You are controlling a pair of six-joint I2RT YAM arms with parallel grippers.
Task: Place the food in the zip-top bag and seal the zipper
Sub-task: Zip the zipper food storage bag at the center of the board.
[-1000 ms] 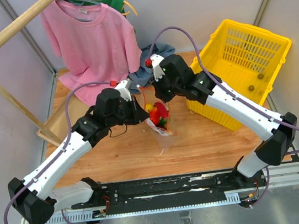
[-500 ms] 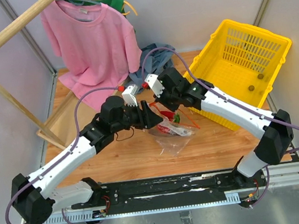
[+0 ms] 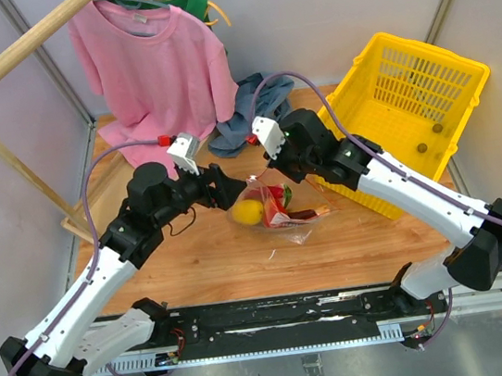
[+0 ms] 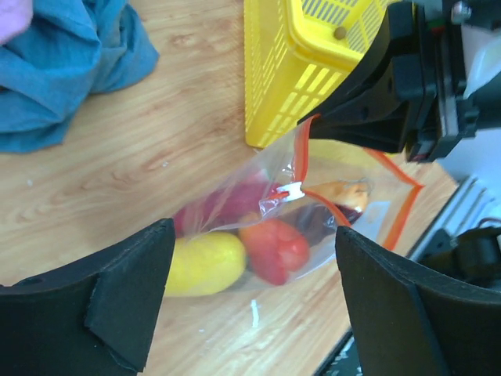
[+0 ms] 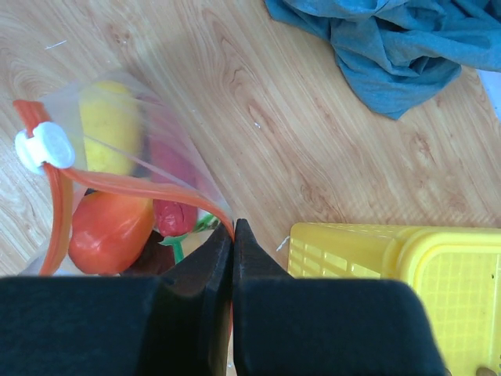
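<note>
Overhead, the zip-top bag (image 3: 278, 210) lies on the worktop (image 3: 196, 261) between both arms with the food bunched inside; only the yellow fruit (image 3: 248, 212) reads clearly. The left gripper (image 3: 235, 188) is open just beside the bag, while the right gripper (image 3: 284, 181) has its tips hidden under its own body.

From the left wrist, wide-spread fingers (image 4: 102, 313) frame the bag without touching it. The white slider (image 4: 291, 190) sits on the orange-red zipper (image 4: 301, 157), and a red pepper-like piece (image 4: 274, 247) shows; the other pieces blur together.

From the right wrist, closed fingers (image 5: 196, 298) pinch one side of the bag's rim. The mouth is open.
</note>
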